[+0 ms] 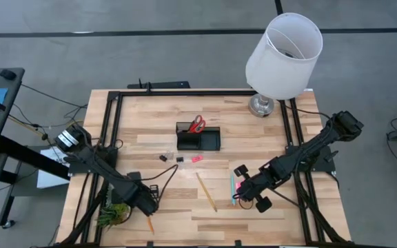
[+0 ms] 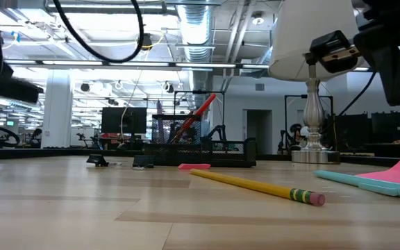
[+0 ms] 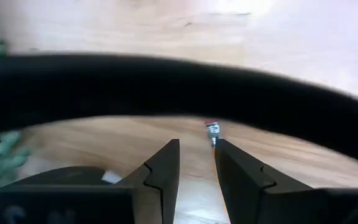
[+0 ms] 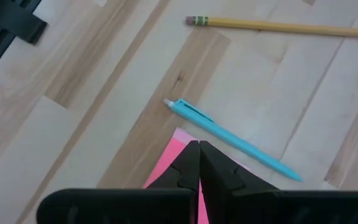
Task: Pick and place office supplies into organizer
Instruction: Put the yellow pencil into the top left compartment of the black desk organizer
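Observation:
My left gripper (image 1: 147, 207) points down near the table's front left, open by a narrow gap (image 3: 196, 158). The end of an orange pencil (image 1: 149, 222) with its metal band (image 3: 212, 129) lies just past the fingertips, untouched. My right gripper (image 1: 243, 193) is shut (image 4: 199, 155) over the bright-pink sticky pad (image 4: 174, 152). The pad lies flat beside a teal pen (image 4: 229, 140). A yellow pencil (image 1: 207, 191) lies mid-table. The black organizer (image 1: 198, 140) stands farther back with red-handled scissors (image 1: 197, 124) sticking up out of its box. A pink eraser (image 1: 196, 159) and two black clips (image 1: 164, 157) lie before it. My right gripper's shut fingertips stand over the pink sticky pad's corner (image 4: 180, 138), slanting down from the table's right. The fingers are well above the pad and do not touch it.
A green plant tuft (image 1: 112, 215) sits right beside my left gripper, toward the table's left edge. A black cable (image 3: 179, 87) crosses the left wrist view. A white-shaded lamp (image 1: 281, 55) stands at the far right corner. A black frame (image 1: 109, 138) runs along the table's edges.

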Controlling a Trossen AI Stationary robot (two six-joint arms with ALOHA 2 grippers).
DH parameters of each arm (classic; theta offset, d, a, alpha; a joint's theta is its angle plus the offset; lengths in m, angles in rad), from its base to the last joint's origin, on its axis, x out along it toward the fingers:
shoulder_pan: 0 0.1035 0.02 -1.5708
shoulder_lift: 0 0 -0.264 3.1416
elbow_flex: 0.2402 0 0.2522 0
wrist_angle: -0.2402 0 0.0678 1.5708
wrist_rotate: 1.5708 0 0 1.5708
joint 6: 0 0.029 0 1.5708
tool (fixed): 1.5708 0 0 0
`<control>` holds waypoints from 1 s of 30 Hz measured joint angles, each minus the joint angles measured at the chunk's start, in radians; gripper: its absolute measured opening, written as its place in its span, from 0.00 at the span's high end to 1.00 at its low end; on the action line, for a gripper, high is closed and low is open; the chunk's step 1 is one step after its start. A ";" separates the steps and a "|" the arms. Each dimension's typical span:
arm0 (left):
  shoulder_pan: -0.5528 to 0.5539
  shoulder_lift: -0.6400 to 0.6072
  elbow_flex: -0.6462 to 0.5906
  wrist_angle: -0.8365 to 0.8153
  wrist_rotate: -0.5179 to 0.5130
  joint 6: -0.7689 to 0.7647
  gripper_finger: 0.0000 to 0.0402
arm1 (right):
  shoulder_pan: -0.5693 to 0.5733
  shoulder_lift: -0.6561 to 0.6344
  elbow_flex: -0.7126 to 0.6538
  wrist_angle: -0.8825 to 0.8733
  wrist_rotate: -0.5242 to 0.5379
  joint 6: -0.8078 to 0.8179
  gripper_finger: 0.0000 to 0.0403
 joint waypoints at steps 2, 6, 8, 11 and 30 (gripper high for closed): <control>0.004 0.011 0.000 -0.016 0.043 0.006 0.76 | 0.000 0.000 0.000 0.000 0.000 0.000 1.00; 0.004 0.013 -0.001 -0.051 0.005 -0.021 0.76 | 0.000 0.000 0.000 0.000 0.000 0.000 1.00; 0.004 0.013 -0.001 -0.034 -0.032 -0.019 0.76 | -0.002 0.000 0.000 0.002 0.000 0.000 1.00; 0.015 0.013 -0.001 -0.010 -0.051 0.011 0.76 | -0.010 0.000 0.000 0.002 0.000 0.000 1.00; 0.058 0.007 0.034 0.037 -0.238 0.099 0.76 | -0.065 0.000 0.000 0.004 0.001 -0.008 1.00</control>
